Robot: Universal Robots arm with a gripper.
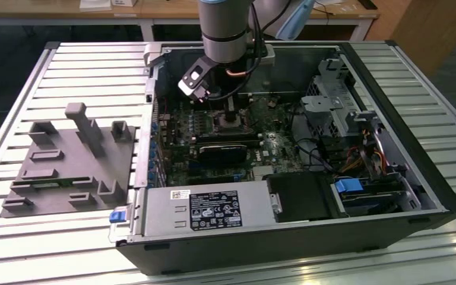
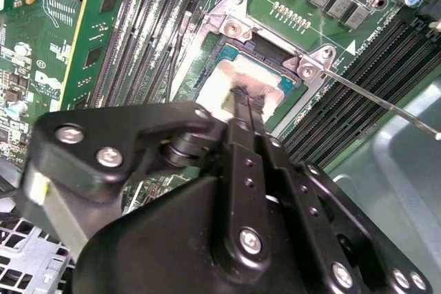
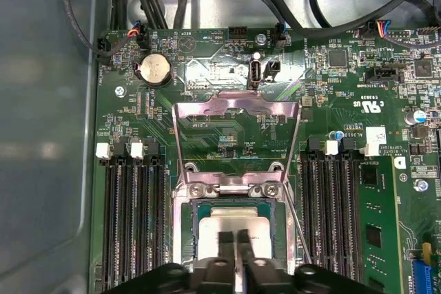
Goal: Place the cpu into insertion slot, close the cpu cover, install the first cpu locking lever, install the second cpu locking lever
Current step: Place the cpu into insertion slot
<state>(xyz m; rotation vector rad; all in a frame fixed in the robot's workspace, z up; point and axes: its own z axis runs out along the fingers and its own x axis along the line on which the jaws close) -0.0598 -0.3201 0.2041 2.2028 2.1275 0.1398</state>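
Two slim fingers of the claw (image 3: 234, 242) are drawn almost together, with only a sliver of gap and nothing gripped. Their tips are down at the silver top of the cpu (image 3: 210, 222). That chip lies flat in the insertion slot (image 3: 183, 222) (seated, as far as I can see). Beyond it the cpu cover (image 3: 238, 106) is swung open, lying back over the green board (image 3: 138, 115). Long black memory slots (image 3: 131, 225) flank it, all inside a computer case (image 1: 291, 237) on the slatted desk (image 1: 54, 71).
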